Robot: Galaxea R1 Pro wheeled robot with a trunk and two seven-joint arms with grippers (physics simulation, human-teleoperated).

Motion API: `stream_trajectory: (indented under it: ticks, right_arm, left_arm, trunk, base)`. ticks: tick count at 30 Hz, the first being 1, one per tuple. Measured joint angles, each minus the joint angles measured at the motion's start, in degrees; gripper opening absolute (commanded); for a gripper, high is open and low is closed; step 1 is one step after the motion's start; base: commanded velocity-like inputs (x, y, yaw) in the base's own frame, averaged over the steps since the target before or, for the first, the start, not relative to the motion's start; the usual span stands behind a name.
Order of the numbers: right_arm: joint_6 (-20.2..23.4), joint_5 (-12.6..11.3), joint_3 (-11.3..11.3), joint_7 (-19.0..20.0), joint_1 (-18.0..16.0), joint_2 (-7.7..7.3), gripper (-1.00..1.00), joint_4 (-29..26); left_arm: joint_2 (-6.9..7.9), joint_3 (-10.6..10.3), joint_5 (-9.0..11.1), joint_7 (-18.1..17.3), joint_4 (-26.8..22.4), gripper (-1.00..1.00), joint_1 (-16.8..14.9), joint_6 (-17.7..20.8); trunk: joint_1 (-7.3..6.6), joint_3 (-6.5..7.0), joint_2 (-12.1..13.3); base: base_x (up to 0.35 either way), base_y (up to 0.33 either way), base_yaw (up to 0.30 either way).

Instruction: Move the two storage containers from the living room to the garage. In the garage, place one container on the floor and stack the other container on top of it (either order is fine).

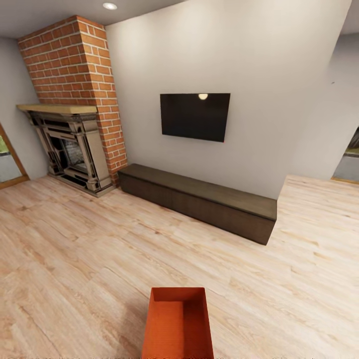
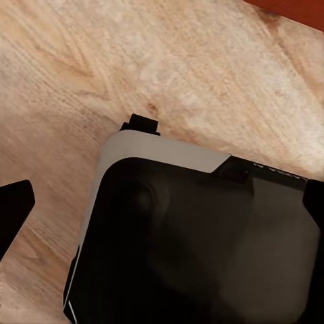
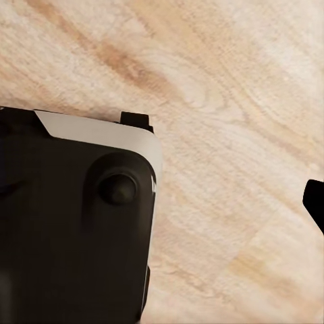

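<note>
Floor: I see a light wood plank floor [image 1: 75, 259] that runs across the whole room.
Box: one orange-red open-topped box [image 1: 178, 324] sits right on the planks, close to me, at the low edge of my head view.
Bench: a long dark brown low cabinet [image 1: 199, 202] stands on the floor against the white wall.
Fireplace: a red-brick fireplace [image 1: 75, 144] with a grey frame stands on the floor in the corner, just beside the cabinet.
</note>
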Motion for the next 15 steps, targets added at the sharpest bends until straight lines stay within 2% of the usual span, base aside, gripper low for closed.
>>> stream_trajectory:
  ticks: [15]
  right_arm:
    - [-0.1,0.0,-0.1,0.0,0.0,-0.01,1.0,0.0]
  left_arm:
    - [-0.01,0.0,0.0,0.0,0.0,1.0,0.0,0.0]
  trunk:
    - [0.0,-1.37,0.0]
  base:
    - [0.0,0.0,0.0]
